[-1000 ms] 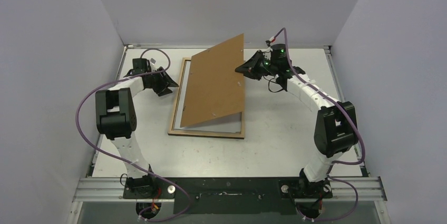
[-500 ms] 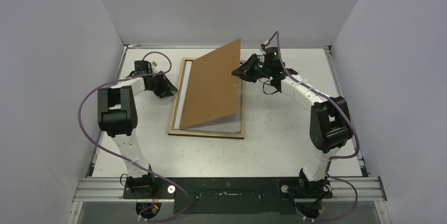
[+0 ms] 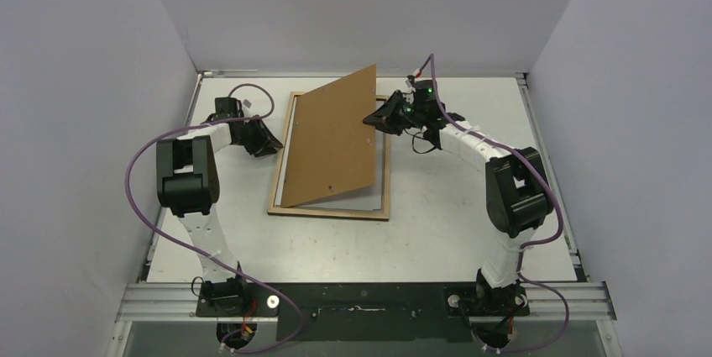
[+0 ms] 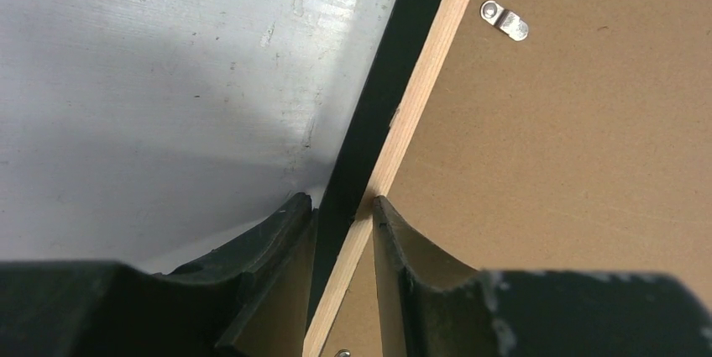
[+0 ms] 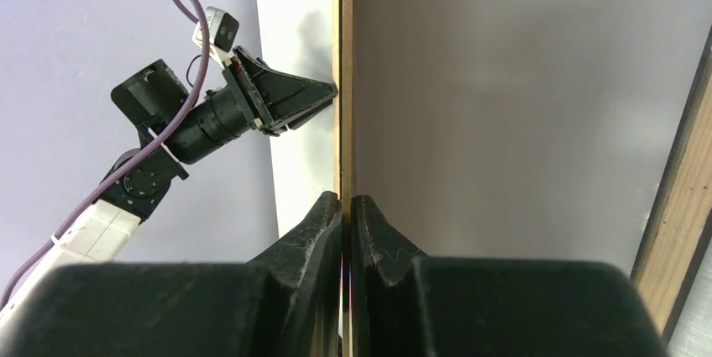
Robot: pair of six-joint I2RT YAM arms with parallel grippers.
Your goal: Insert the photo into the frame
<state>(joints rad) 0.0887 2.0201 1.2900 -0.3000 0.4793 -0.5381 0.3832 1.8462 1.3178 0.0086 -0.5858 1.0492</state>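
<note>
Top external view: the frame (image 3: 336, 212) lies flat near the middle of the white table (image 3: 437, 239), pale wood back upward. A plain brown backing board (image 3: 332, 143) leans over it, its left edge down along the frame's left rim and its right edge high. This leaves a wedge of room open toward the right arm.

The right gripper (image 3: 370, 118) pinches that high edge, and its wrist view shows both fingers (image 5: 315, 231) tight on the thin board. The left gripper (image 3: 278, 145) sits at the left rim, fingers (image 4: 277, 239) closing either side of its black-and-wood edge.

A small metal clip (image 4: 504, 21) sits on the board. A smooth grey surface (image 5: 504, 122) shows beside the board's edge, and whether that is the photo I cannot tell. Bare table lies in front of the frame and to its right.
</note>
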